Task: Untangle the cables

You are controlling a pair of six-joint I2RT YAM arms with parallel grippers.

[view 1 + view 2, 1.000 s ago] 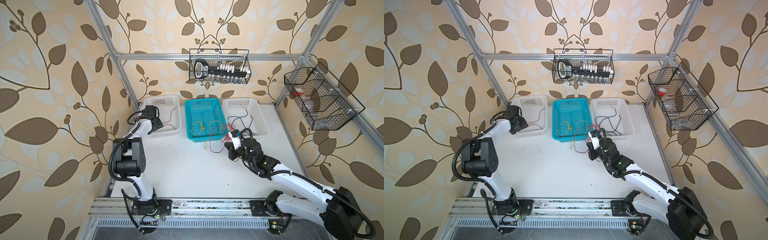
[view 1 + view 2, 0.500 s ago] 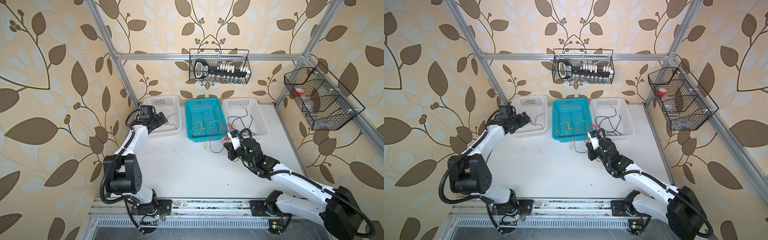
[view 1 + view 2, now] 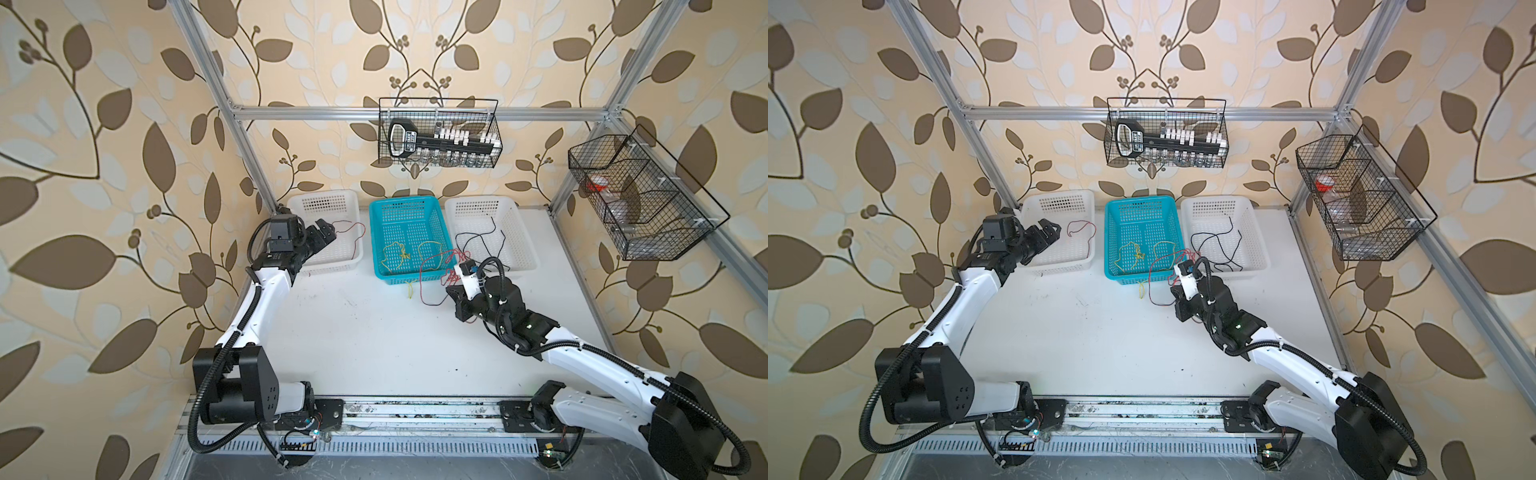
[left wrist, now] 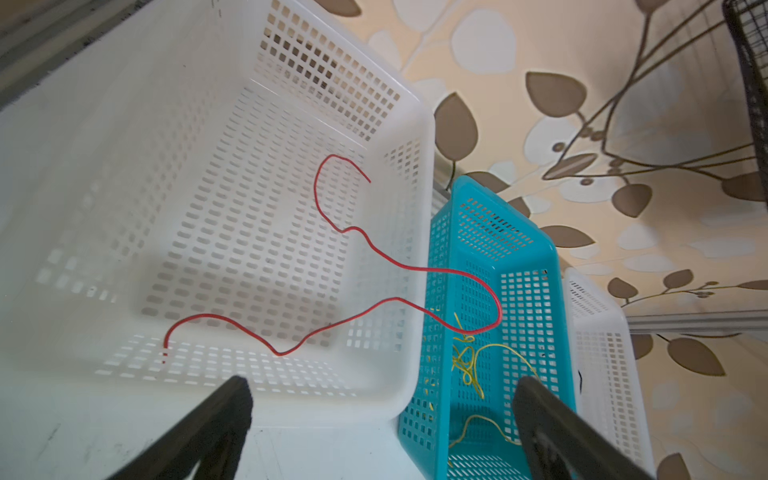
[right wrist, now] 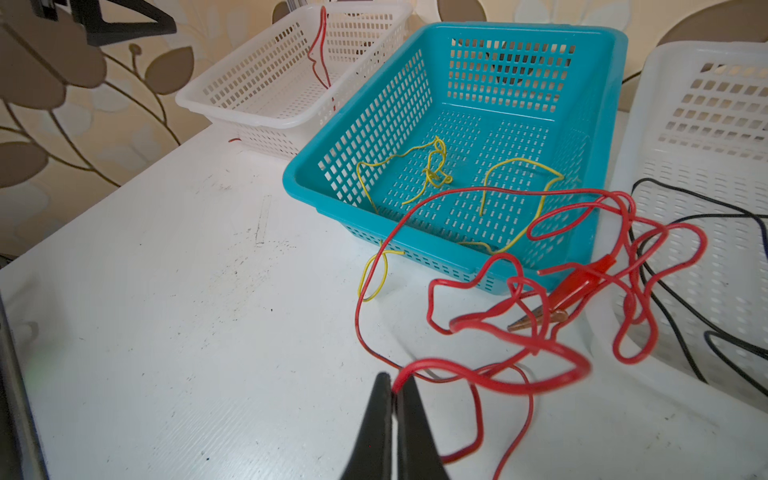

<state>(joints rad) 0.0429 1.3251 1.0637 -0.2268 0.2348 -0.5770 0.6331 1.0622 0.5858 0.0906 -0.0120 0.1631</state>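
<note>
My left gripper is open and empty, hovering at the near left corner of the left white basket. One loose red cable lies in that basket, a loop draped over its rim. Yellow cables lie in the blue basket, one end hanging over the front onto the table. My right gripper is shut on a tangled red cable with an alligator clip, just in front of the blue basket. Black cables lie in the right white basket.
The three baskets stand side by side along the back wall. A black wire basket hangs on the back rail and another wire basket on the right frame. White tabletop spreads in front of the baskets.
My left gripper has opened and pulled back toward the left basket's near corner, leaving the red cable in the basket. The right gripper has stayed shut on the red tangle, hardly moving.
</note>
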